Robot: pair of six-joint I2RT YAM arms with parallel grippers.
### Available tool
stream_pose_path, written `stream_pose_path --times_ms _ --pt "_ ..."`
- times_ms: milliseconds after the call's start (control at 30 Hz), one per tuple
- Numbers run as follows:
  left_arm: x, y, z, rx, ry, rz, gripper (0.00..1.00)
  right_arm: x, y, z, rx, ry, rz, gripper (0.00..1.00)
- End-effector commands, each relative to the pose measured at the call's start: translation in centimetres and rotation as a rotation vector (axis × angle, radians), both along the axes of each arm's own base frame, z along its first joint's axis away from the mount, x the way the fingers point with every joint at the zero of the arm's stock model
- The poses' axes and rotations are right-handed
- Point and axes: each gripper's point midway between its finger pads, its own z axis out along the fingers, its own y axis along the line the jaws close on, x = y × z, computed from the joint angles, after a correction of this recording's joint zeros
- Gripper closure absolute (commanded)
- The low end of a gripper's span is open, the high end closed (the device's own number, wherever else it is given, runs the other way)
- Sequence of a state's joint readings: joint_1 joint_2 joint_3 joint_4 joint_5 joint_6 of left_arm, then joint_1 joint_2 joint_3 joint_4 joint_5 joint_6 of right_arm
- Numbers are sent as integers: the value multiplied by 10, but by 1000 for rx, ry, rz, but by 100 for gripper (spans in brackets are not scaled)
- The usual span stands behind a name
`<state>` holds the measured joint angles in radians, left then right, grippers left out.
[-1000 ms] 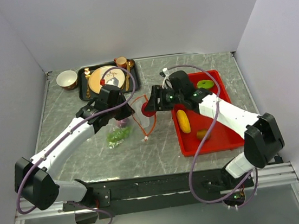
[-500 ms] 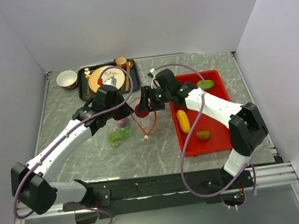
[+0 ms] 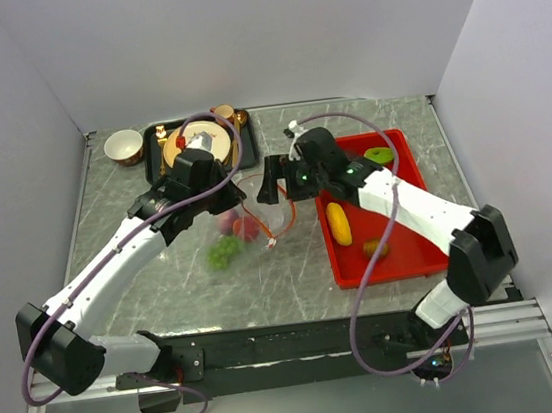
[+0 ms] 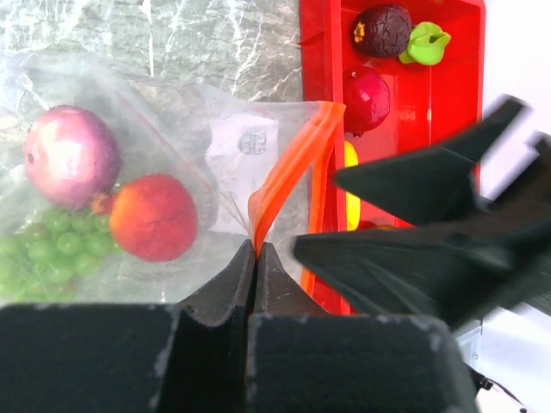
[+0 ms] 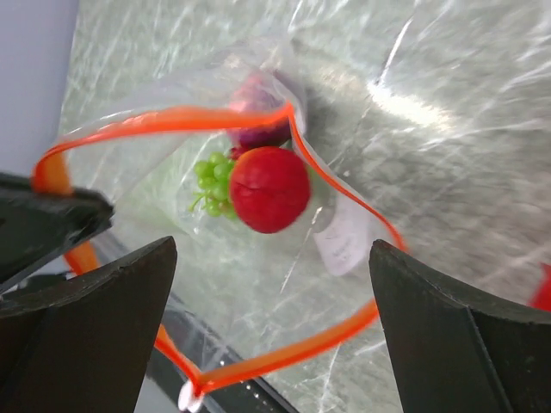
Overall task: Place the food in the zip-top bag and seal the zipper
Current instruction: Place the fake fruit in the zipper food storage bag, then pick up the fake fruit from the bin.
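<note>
The clear zip-top bag (image 3: 257, 217) lies mid-table with its mouth held open. My left gripper (image 4: 256, 245) is shut on the orange-red zipper (image 4: 288, 168) and lifts that edge. Inside the bag lie a red round fruit (image 5: 269, 189), a green grape bunch (image 5: 209, 178) and a pink-purple piece (image 4: 69, 155). My right gripper (image 5: 275, 318) is open and empty just above the bag's mouth. The zipper's pale end (image 5: 188, 396) hangs at the near side. A yellow oblong (image 3: 339, 223), a brownish-orange piece (image 3: 374, 249), a green piece (image 3: 381, 155), a dark purple piece (image 4: 383, 30) and a red piece (image 4: 366, 96) lie apart from the bag.
Those loose pieces lie in a red tray (image 3: 411, 258) right of the bag. A black tray (image 3: 155, 153) with a cream plate (image 3: 192, 141) stands at the back left, a cup (image 3: 123, 145) beside it. Grey walls close in both sides.
My right gripper carried the red round fruit left over the bag's mouth and let it go. The fruit now lies in the bag. The left gripper has raised the zipper edge.
</note>
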<state>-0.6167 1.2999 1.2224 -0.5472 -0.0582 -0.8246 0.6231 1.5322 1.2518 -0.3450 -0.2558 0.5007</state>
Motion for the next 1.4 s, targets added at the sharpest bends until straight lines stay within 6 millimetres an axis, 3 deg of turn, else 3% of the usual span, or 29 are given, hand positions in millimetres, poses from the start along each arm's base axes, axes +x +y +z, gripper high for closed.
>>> stream_pose_path --times_ms 0,100,167,300,367,533,700,833,900,1067,1167,1233,1367 --pt "2 -1 12 -12 -38 0 99 11 -39 32 -31 -118 -177 0" --pt "1 2 7 -1 -29 6 99 10 -68 33 -61 -124 -272 0" --pt "0 2 5 1 -28 4 99 12 -100 31 -98 -133 -376 0" --pt "-1 0 1 1 -17 -7 99 11 -156 10 -141 -74 -504 0" --pt "0 0 0 3 -15 -7 99 3 -185 -16 -198 -7 -531 0" --pt "2 -4 3 -19 -26 -10 99 -25 -221 -71 -352 129 -538 11" --pt "4 -5 1 -7 -20 -9 99 -55 -240 -94 -408 238 -644 16" --pt "3 -6 -1 -18 -17 -9 99 -72 -242 -106 -350 303 -752 15" --pt "3 -7 -1 -19 -15 -17 99 -77 -241 -114 -300 345 -825 21" --pt "3 -5 -1 -5 -13 -15 99 -80 -224 -109 -142 378 -871 25" --pt "2 -4 -4 -3 -11 -15 99 -83 -228 -109 -133 375 -910 26" --pt "1 -4 -7 -4 -1 -15 99 -86 -234 -113 -162 381 -934 19" --pt "1 -6 -9 -6 4 -20 99 -88 -237 -126 -210 410 -930 16"
